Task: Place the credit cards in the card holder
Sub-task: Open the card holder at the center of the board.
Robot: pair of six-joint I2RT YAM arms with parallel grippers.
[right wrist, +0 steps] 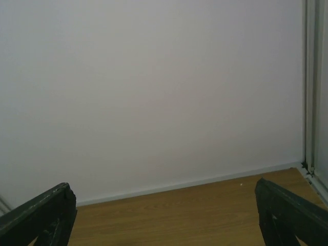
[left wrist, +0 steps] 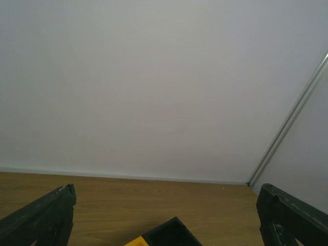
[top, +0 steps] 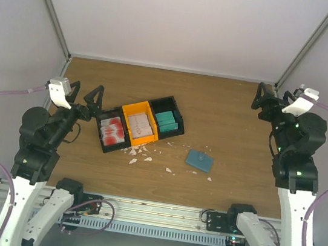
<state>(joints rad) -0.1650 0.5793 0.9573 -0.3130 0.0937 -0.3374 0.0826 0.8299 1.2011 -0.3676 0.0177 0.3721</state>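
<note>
Red and white credit cards lie in the left black bin compartment. The blue-teal card holder lies flat on the wooden table, right of the bins. My left gripper is open and empty, raised just left of the bins. My right gripper is open and empty, raised at the far right, well away from the holder. The left wrist view shows only the corners of a black bin and an orange bin between my fingers. The right wrist view shows bare table and wall between my fingers.
A row of three bins sits mid-table: black, orange with pale cards, and black holding a bright teal stack. Small white scraps lie scattered in front of the bins. White walls enclose the table on three sides.
</note>
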